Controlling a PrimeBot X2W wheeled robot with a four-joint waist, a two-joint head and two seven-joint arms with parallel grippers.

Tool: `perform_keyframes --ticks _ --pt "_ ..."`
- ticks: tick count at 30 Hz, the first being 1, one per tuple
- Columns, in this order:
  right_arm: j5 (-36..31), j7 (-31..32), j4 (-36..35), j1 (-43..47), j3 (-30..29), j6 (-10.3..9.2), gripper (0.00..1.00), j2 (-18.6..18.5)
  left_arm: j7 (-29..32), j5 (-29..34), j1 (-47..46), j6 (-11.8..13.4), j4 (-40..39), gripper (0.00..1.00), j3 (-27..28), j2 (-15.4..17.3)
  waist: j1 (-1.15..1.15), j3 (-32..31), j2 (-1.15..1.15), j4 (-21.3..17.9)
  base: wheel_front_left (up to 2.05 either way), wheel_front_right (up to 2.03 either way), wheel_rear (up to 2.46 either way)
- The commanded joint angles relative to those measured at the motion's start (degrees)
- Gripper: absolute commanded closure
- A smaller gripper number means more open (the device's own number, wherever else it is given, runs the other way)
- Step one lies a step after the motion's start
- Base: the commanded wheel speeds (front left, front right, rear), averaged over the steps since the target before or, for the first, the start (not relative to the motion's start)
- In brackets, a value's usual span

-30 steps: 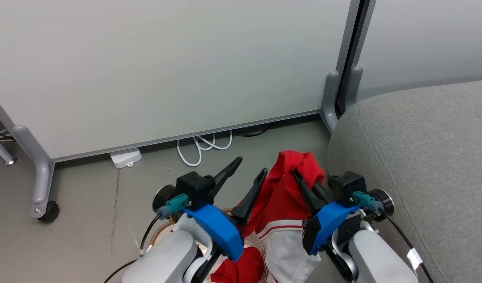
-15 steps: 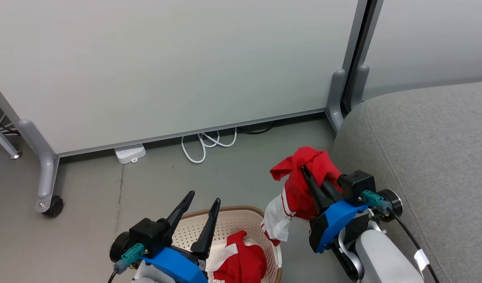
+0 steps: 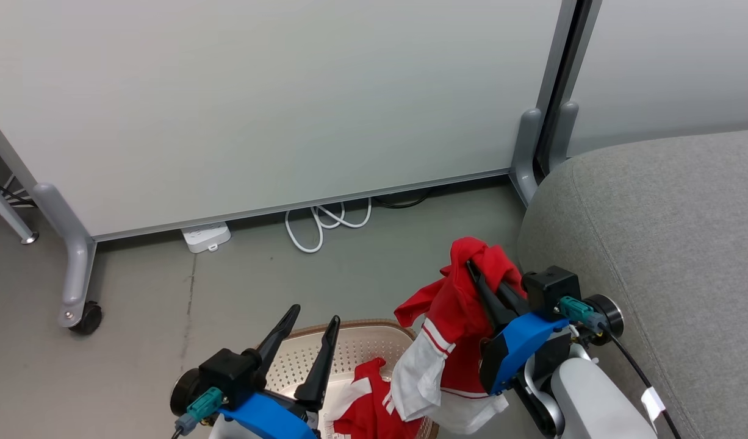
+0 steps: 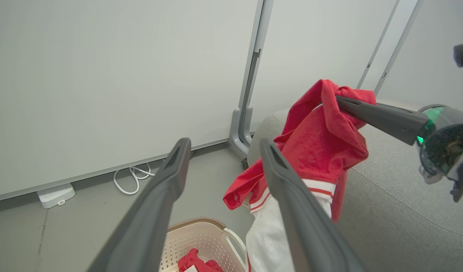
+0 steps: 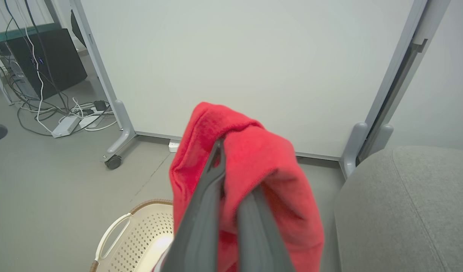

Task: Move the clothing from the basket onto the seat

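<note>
Clothing — fuzzy red fabric, bunched, pinched in right hand.

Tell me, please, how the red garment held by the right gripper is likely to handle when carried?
Probably floppy: the red garment drapes limply from the right gripper, its lower end hanging near the basket. Likely light, since a pinch at one fold holds it all. It may swing or snag.

Grey floor carries the basket near centre, with the seat at right. On the far side, a white power strip and a looped white cable lie by the partition base. Its caster stands at left.
</note>
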Motion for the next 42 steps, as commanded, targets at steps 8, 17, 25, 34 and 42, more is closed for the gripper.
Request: perform_keyframes --ticks 8,17,25,34,42 --pt "0.16 0.06 -0.53 0.93 0.24 -0.03 1.00 -0.14 -0.18 1.72 0.40 -1.32 1.65 0.00 1.61 -0.87 0.00 -0.04 0.00 -0.56 0.00 0.00 0.00" --pt "0.29 0.06 -0.89 1.04 0.36 -0.03 1.00 -0.14 -0.18 3.09 0.86 -2.01 2.04 0.00 2.98 -1.58 0.00 0.24 0.00 -1.79 0.00 0.00 0.00" --pt "0.35 0.14 -0.48 0.36 0.89 -0.04 1.00 -0.15 -0.18 4.17 0.66 -2.51 2.15 0.00 3.43 -1.82 0.00 0.42 0.00 -7.12 0.00 0.00 0.00" --pt "-0.33 0.32 -0.43 0.10 0.93 -0.04 1.00 -0.14 -0.18 4.83 0.14 -2.92 1.87 0.00 3.58 -2.39 0.00 1.01 0.00 -15.88 0.00 0.00 0.00" --pt "-0.77 0.25 -0.50 0.24 0.47 -0.03 1.00 -0.12 -0.18 5.29 -0.15 -3.12 1.95 0.00 3.32 -2.90 0.00 1.23 0.00 -22.78 0.00 0.00 0.00"
